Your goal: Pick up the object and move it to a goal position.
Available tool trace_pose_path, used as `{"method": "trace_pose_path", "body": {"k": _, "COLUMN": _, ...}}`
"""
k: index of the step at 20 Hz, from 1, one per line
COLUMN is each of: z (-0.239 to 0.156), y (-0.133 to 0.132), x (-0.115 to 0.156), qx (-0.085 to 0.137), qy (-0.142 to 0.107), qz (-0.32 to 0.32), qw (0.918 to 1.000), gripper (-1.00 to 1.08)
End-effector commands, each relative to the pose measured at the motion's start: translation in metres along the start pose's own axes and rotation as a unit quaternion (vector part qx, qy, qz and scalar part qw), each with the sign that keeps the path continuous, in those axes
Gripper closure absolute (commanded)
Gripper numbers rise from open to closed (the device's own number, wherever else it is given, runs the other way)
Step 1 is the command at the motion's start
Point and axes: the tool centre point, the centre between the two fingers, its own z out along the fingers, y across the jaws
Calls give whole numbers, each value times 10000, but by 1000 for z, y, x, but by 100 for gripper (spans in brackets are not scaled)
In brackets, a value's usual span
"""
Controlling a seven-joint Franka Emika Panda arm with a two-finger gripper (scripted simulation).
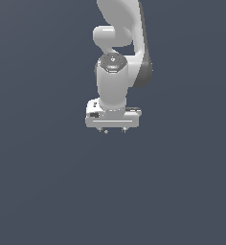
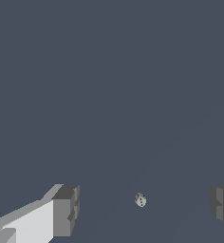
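The object (image 2: 140, 200) is a small pale roundish thing with dark specks. It shows only in the wrist view, lying on the dark grey floor well below the gripper (image 2: 144, 208), between the two fingers. One grey finger (image 2: 66, 209) and the other finger (image 2: 221, 203) stand wide apart, so the gripper is open and empty. In the exterior view the white arm hangs straight down and the gripper (image 1: 114, 130) sits above the floor, with only small fingertips showing under the hand. The object does not show in that view.
A plain dark grey floor (image 1: 48, 191) fills both views. No goal marker or other object shows.
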Motion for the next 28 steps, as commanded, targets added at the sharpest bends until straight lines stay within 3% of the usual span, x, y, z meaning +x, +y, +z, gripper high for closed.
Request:
{"method": "trace_pose_path", "body": {"k": 1, "z": 0, "y": 0, "x": 0, "qx": 0, "qy": 0, "qz": 0, "qw": 10000, "gripper": -92}}
{"method": "trace_pose_path", "body": {"k": 16, "z": 2, "y": 2, "x": -7, "qx": 96, "qy": -68, "qz": 26, "qw": 9999, "gripper": -92}}
{"method": "trace_pose_path", "body": {"k": 28, "z": 52, "y": 11, "x": -39, "qx": 122, "qy": -89, "qz": 1119, "qw": 9936, "gripper": -92}}
